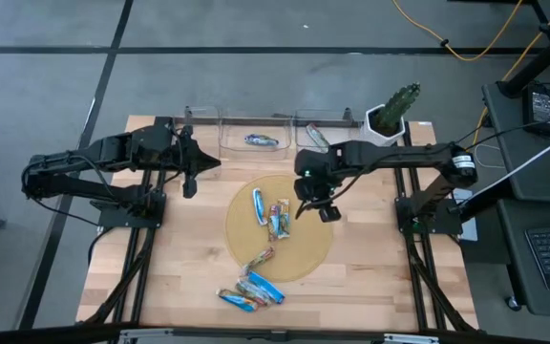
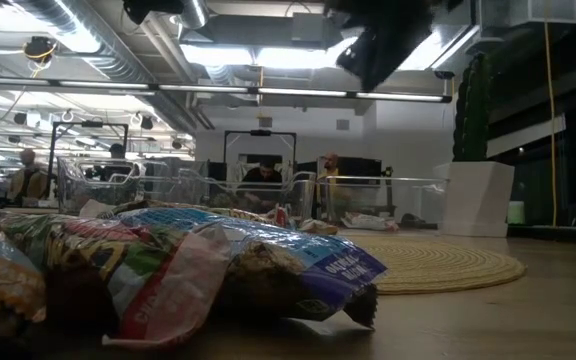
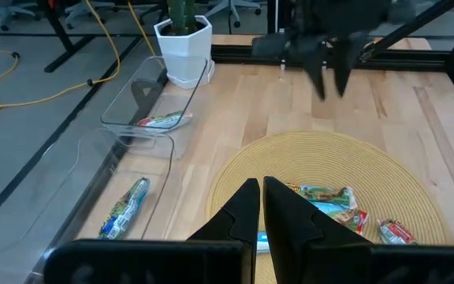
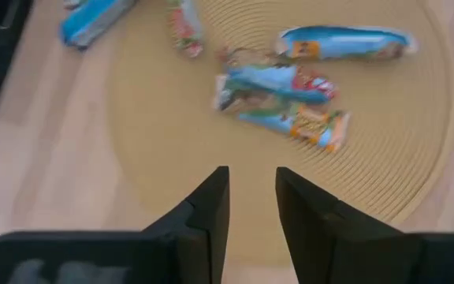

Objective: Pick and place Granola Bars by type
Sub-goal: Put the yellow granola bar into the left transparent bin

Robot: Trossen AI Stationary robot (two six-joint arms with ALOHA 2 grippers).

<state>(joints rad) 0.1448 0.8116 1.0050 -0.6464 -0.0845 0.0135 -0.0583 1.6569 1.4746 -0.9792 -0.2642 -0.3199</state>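
Several shiny wrapped granola bars lie flat on the round tan mat (image 1: 280, 229): a blue one (image 1: 258, 205) (image 4: 345, 43), a multicoloured cluster (image 1: 278, 221) (image 4: 282, 99) and another (image 1: 259, 256). More bars lie piled on the wood near the table's near edge (image 1: 251, 290) (image 2: 168, 270). One bar lies in each of the middle and right clear bins (image 1: 263, 141) (image 1: 315, 136). My right gripper (image 1: 304, 206) (image 4: 251, 185) hovers open above the mat, just right of the cluster, holding nothing. My left gripper (image 1: 191, 178) (image 3: 261, 201) waits shut and empty, left of the mat.
Three clear plastic bins (image 1: 220, 129) (image 1: 347, 122) stand side by side at the table's far edge. A white pot with a green plant (image 1: 390, 117) (image 3: 184, 47) sits right of them. Bare wood lies left and right of the mat. People sit in the room behind (image 2: 263, 175).
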